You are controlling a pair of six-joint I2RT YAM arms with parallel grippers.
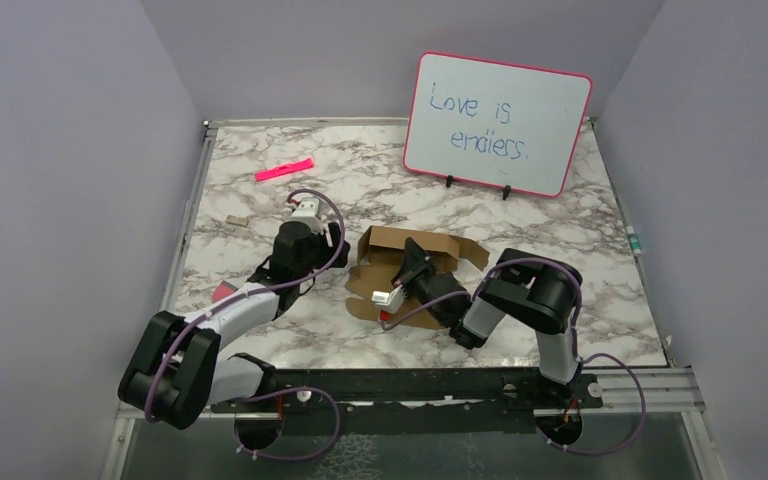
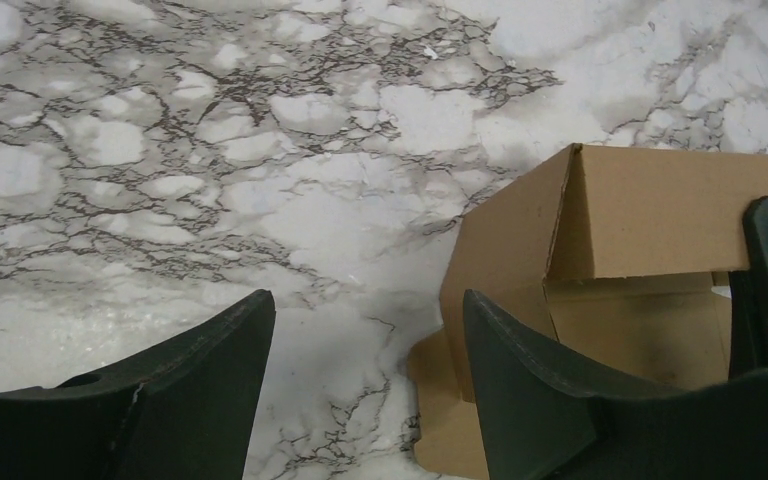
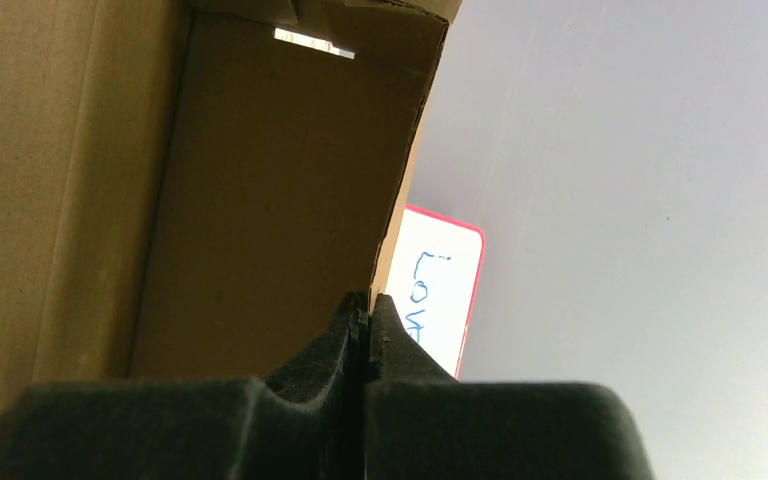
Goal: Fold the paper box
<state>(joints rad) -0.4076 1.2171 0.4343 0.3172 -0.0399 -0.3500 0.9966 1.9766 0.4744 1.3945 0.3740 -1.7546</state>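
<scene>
The paper box [image 1: 392, 262] is brown cardboard, partly folded, with raised walls and loose flaps, in the middle of the marble table. My right gripper [image 1: 415, 262] reaches into it from the right and is shut on the edge of one upright cardboard wall [image 3: 290, 190]; the wall's edge sits between the pads [image 3: 368, 310]. My left gripper [image 1: 332, 240] is open and empty, low over the table just left of the box. In the left wrist view the box's corner [image 2: 560, 230] stands by the right finger [image 2: 520, 380], apart from the left finger [image 2: 200, 390].
A pink-rimmed whiteboard [image 1: 498, 122] with blue writing stands at the back right, also showing in the right wrist view [image 3: 440, 300]. A pink marker [image 1: 284, 169] lies at the back left. A small cardboard scrap [image 1: 236, 219] lies left of the arms. Grey walls enclose the table.
</scene>
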